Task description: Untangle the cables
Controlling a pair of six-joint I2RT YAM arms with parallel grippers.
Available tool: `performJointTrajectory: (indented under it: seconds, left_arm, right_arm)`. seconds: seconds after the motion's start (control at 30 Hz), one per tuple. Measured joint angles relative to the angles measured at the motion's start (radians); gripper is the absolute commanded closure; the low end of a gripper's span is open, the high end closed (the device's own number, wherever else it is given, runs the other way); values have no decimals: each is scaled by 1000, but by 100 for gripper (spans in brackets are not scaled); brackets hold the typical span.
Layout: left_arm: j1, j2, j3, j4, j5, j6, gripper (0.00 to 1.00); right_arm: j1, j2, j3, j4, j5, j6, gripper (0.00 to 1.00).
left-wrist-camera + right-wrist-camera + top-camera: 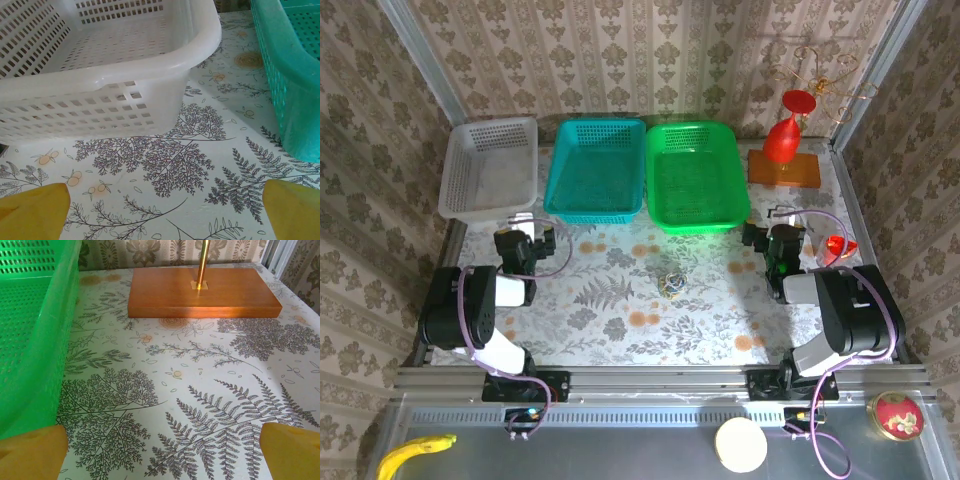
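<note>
Currently I'm holding my left gripper (pixel 160 214) and right gripper (pixel 160 454) spread apart, empty — the cables (pixel 672 284) are lying bunched on the worktop (pixel 610 322) between them. Pinching the whole clump could be tightening those thread-thin knots.

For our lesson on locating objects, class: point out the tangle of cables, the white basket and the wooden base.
tangle of cables (pixel 671 284), top external view, middle of the small clump.
white basket (pixel 150 72), left wrist view, its near rim.
wooden base (pixel 165 292), right wrist view, its top face.
</note>
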Motion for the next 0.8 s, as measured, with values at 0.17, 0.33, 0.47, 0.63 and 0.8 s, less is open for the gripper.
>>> performJointTrajectory:
  seconds: [0.17,0.33,0.47,0.63,0.8]
  left_arm:
    - [0,0,0,0,0,0,0]
    - [1,0,0,0,3,0,0]
    - [8,0,0,0,14,0,0]
    - [13,0,0,0,17,0,0]
    - [12,-4,0,-1,27,2,0]
  right_arm:
    - [0,0,0,0,-4,0,0]
    - [0,0,0,0,-4,0,0]
    - [-1,0,0,0,-6,0,0]
    - [-2,0,0,0,-13,0,0]
    - [-6,-10,-12,19,-15,0,0]
